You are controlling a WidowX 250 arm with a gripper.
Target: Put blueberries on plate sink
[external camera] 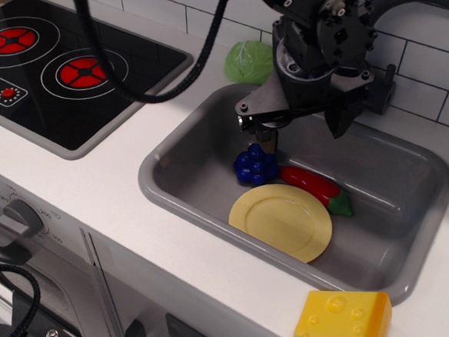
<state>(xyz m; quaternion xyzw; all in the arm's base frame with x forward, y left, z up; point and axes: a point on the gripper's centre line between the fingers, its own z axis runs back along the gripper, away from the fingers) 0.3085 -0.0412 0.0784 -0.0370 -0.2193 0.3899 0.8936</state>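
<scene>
The blueberries [255, 167], a small cluster of glossy dark blue balls, lie on the floor of the grey sink [185, 183], touching the far left rim of the pale yellow plate [281, 220]. The plate lies flat in the sink and has nothing on it. My black gripper [259, 137] hangs straight above the blueberries, its fingertips at or just over the top of the cluster. The fingers are dark and partly hidden by the gripper body, so I cannot tell how far apart they stand.
A red pepper with a green stem [316, 187] lies behind the plate, right of the blueberries. A green lettuce [249, 62] sits on the counter behind the sink. A yellow cheese wedge [345, 323] sits at the front right. A stove top [54, 68] is at the left.
</scene>
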